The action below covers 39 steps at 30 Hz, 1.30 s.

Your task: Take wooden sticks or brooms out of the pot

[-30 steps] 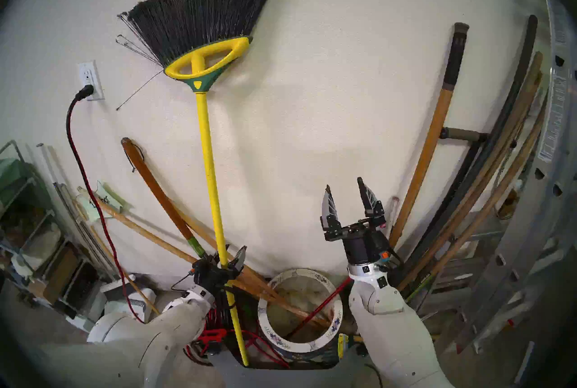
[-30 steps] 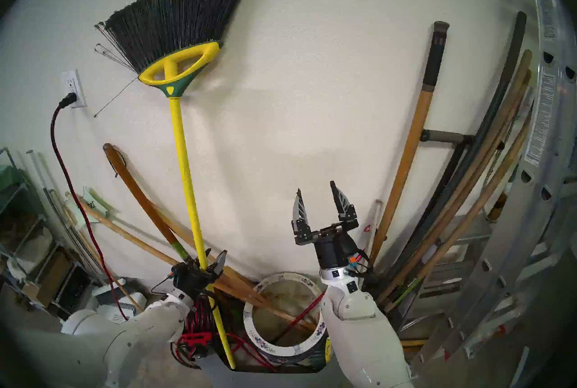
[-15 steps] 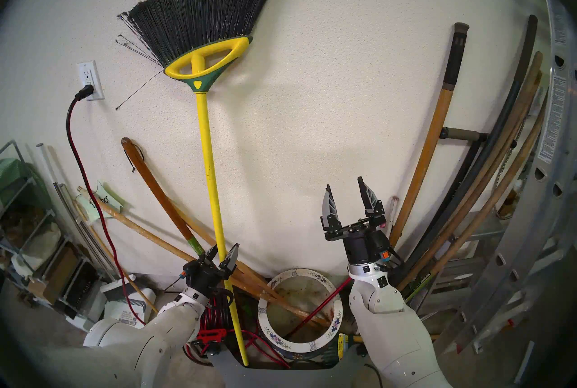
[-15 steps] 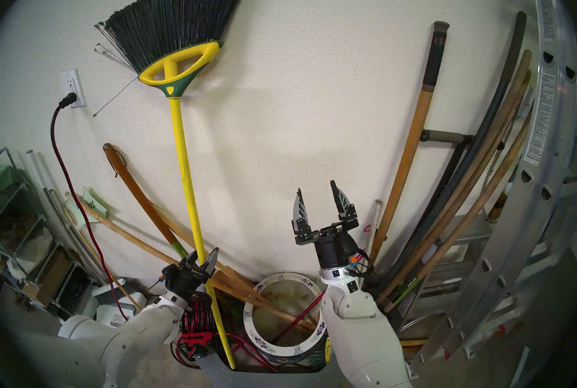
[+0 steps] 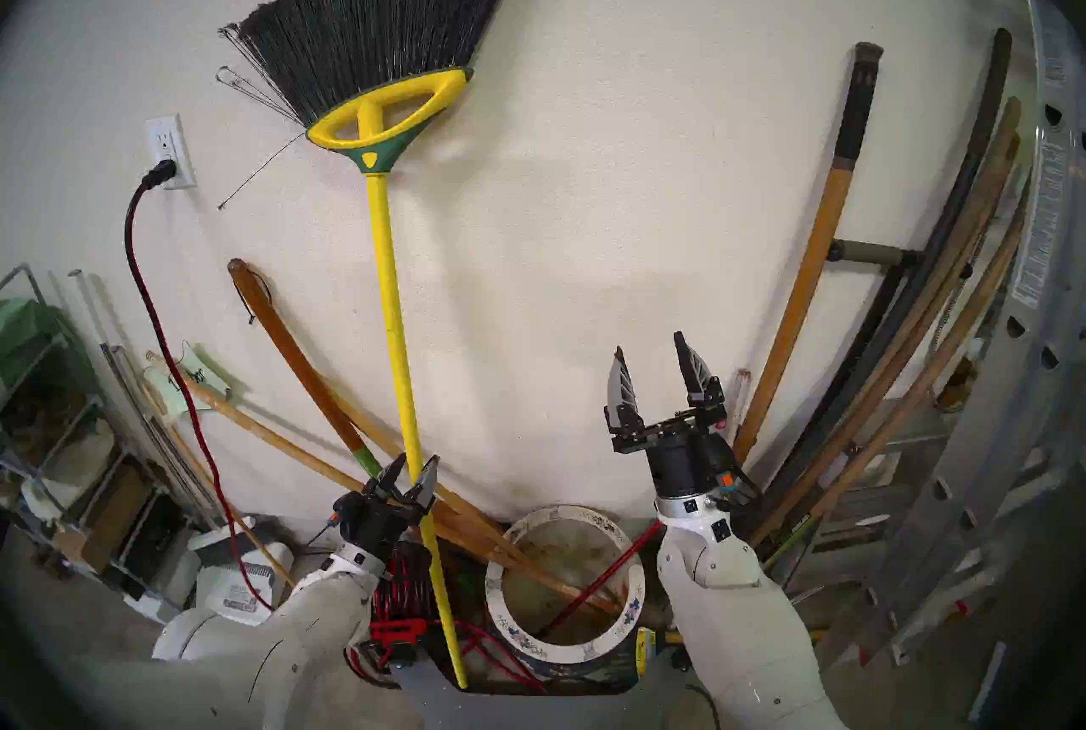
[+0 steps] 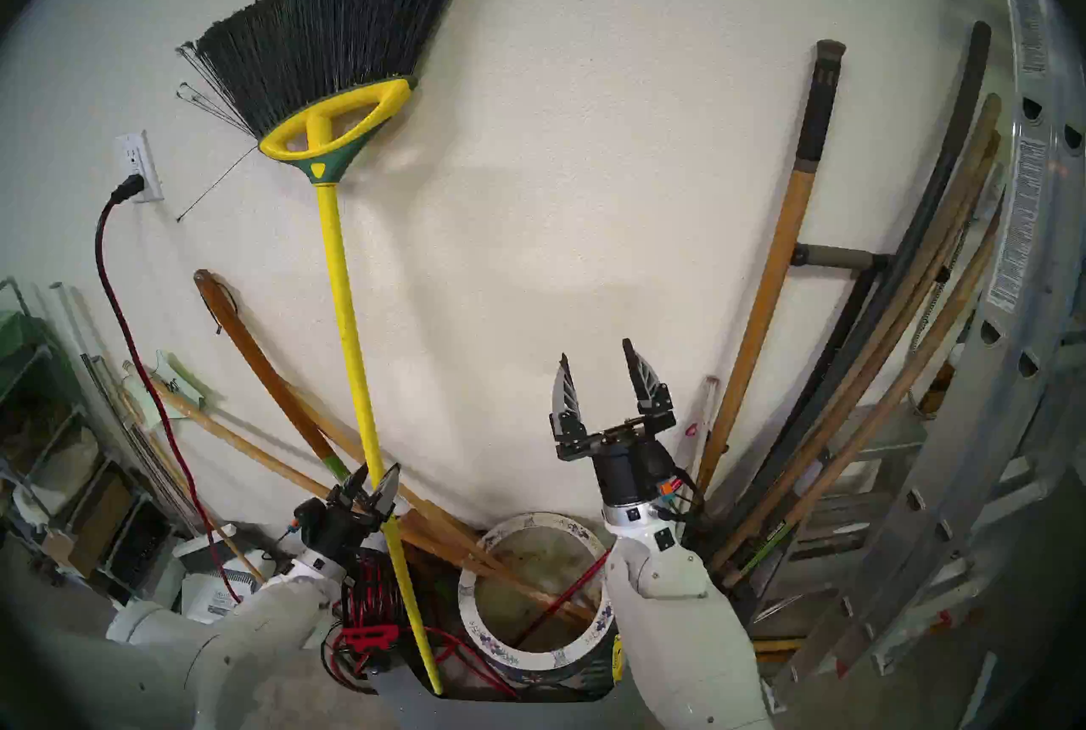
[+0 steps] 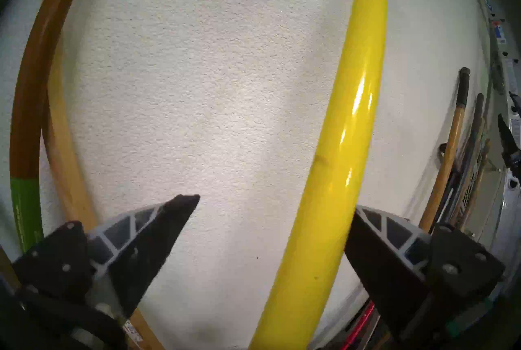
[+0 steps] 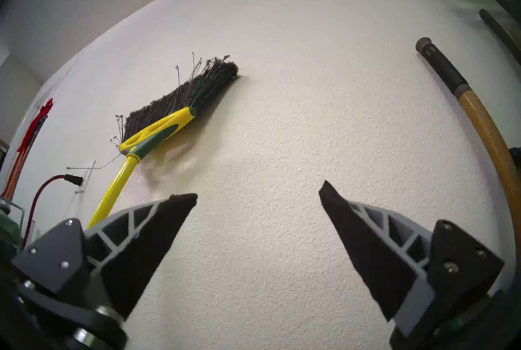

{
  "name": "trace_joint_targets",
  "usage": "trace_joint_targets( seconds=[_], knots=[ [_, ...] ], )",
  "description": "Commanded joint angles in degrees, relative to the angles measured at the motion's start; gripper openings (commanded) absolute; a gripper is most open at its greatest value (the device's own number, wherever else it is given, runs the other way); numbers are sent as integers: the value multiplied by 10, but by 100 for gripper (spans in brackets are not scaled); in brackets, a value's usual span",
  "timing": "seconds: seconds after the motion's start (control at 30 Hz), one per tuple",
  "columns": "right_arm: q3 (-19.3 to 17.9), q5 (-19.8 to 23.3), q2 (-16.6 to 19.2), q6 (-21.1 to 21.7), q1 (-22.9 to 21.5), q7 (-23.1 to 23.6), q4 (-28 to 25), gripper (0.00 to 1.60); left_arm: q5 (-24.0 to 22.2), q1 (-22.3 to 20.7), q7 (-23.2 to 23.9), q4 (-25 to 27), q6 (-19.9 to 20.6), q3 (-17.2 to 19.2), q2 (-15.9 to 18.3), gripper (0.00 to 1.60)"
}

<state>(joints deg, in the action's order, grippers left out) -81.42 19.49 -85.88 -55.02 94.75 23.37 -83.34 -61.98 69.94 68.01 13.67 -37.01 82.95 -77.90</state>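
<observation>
The broom [image 5: 388, 264] with yellow pole and dark bristles leans upright on the wall; its lower end stands on the floor left of the pot [image 5: 564, 652], outside it. My left gripper [image 5: 418, 457] is open, with the yellow pole [image 7: 346, 126] between its fingers, close against the right finger [image 7: 375, 231]. Tan and brown wooden poles [image 5: 276, 432] rise leftward out of the pot, and a thin red stick [image 5: 593, 582] rises rightward. My right gripper [image 5: 647, 344] is open and empty above the pot's right side, pointing at the wall [image 8: 259, 188].
A red-and-black cable reel [image 5: 405, 588] sits beside the pot, under my left wrist. A red cord runs to a wall outlet [image 5: 167, 147]. Long-handled tools [image 5: 811, 264] and an aluminium ladder [image 5: 999, 417] lean at right. A cluttered shelf [image 5: 47, 417] stands at left.
My left gripper, already open around the yellow pole a second ago, has drawn back a little to the left. The broom stays leaning on the wall. The right arm has not moved.
</observation>
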Motion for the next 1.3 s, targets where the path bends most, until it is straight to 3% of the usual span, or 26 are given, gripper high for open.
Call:
trace_joint_targets(
  seconds=[0.0,0.33,0.5,0.63,0.77,1.27],
  knots=[
    [-1,4,-6,0,-1,7,0,160,-4,4,57,15,5,-1,-1,160],
    [-7,11,-12,0,0,22,1,160,-12,16,88,48,23,-1,2,160],
    [-9,14,-14,0,0,27,2,160,-14,21,74,63,28,-3,2,160],
    [-12,18,-17,0,0,35,2,160,-25,29,111,80,37,2,8,160],
    [-14,20,-18,0,0,39,3,160,-28,33,91,95,40,0,9,160],
    [-23,32,-27,0,0,62,5,160,-63,58,118,160,60,12,22,160]
  ],
)
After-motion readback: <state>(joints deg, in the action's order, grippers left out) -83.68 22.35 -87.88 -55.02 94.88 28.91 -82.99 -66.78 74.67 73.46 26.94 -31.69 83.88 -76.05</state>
